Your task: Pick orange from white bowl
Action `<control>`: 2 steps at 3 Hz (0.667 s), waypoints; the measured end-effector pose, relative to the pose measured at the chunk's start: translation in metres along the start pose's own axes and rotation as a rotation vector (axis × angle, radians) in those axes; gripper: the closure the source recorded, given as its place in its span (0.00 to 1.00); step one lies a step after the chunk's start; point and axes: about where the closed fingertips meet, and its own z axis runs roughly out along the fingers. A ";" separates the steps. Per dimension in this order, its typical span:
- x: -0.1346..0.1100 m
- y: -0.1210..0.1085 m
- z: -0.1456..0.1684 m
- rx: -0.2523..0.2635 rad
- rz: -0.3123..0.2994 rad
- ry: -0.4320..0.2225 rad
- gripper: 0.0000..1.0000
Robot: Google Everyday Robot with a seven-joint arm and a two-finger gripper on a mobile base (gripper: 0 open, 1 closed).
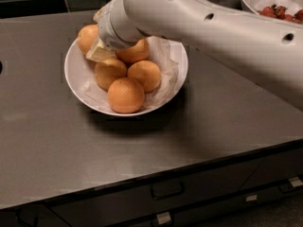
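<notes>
Gripper (101, 52) low in the white bowl (75, 79), among its oranges (126, 94).
Glossy shallow bowl, crumpled paper liner (166, 65); whether the gripper holds anything cannot be told.

Bare counter (57, 141) in front and left of white bowl (71, 77). Arm (213, 32) across its back and right; gripper (102, 52) among oranges (126, 94) at its back-left. Red-fruit bowl (250, 2) far behind-right.

Dim, w/ counter (61, 145) glare (gripper (101, 52) in shade over white bowl (75, 85))
</notes>
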 end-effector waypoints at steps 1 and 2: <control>0.001 0.002 0.003 -0.007 0.002 0.000 0.39; 0.002 0.004 0.008 -0.019 0.004 -0.001 0.40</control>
